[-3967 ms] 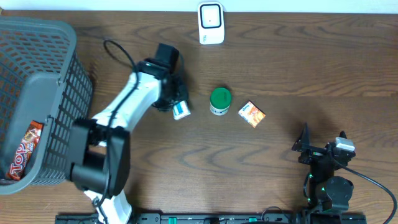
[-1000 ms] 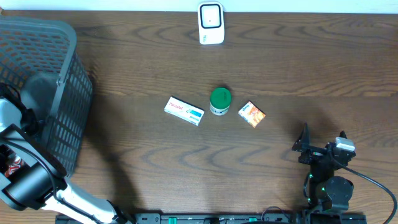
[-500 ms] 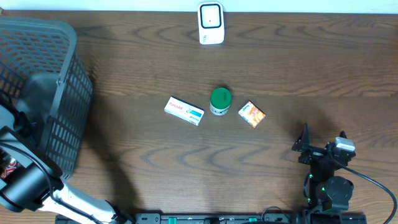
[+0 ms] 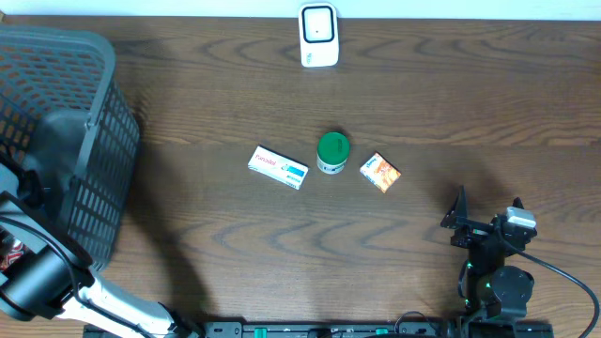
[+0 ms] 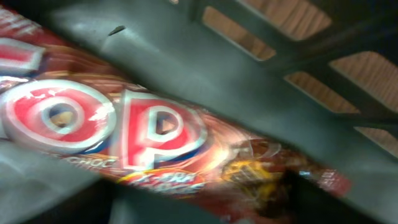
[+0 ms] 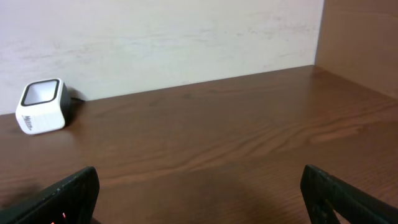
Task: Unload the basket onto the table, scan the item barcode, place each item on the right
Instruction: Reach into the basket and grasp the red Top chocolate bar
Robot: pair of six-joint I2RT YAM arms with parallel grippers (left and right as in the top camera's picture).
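Left wrist: snack wrapper (image 5: 143, 134) in basket (image 5: 205, 68)

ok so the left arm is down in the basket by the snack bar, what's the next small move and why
Probably close the jaws on the snack bar and lift it clear of the basket. Its wrapper fills the left wrist view, so the left arm is right at it, and the scanner stands across the table. Whether the jaws straddle it isn't visible.
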